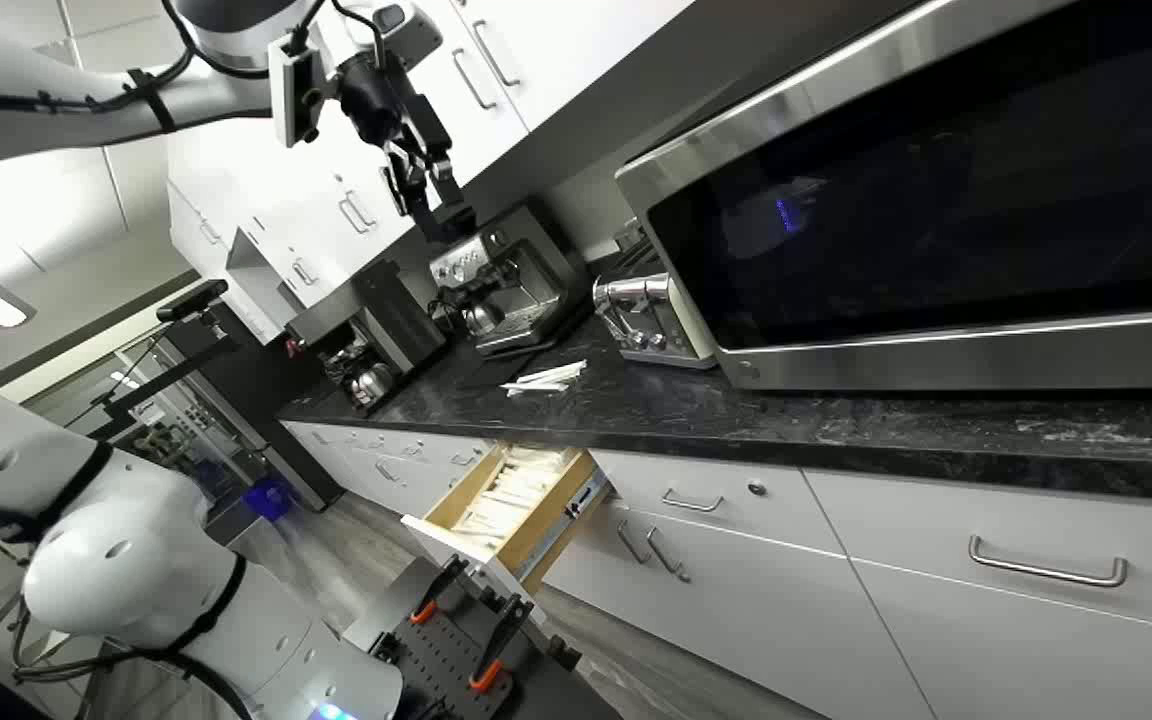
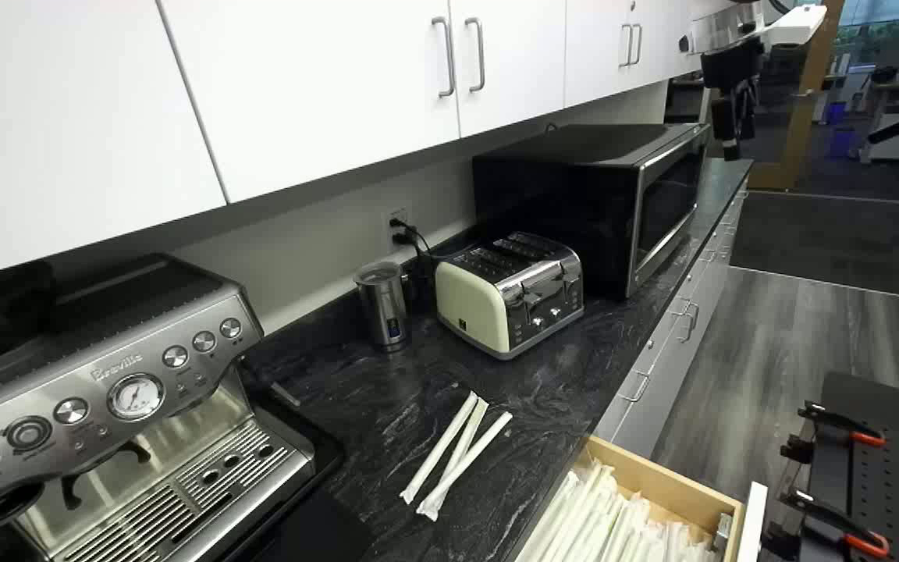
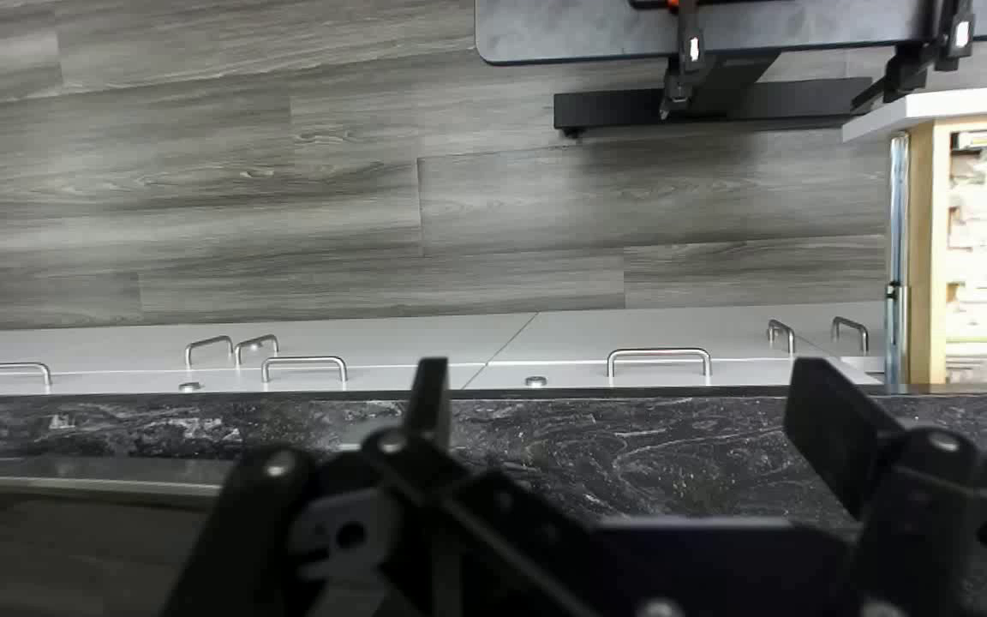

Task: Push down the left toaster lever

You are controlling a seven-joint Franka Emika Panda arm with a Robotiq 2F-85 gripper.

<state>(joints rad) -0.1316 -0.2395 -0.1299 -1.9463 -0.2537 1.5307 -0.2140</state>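
The pincer (image 3: 631,410) hangs high, its fingers (image 3: 836,428) spread around nothing, I'd guess for clearance before reaching down to the toaster (image 2: 508,298), which stands on the tabletop (image 2: 574,367) just beside the microwave (image 2: 590,199), levers (image 2: 531,298) facing outward, likely so they're easy to reach.
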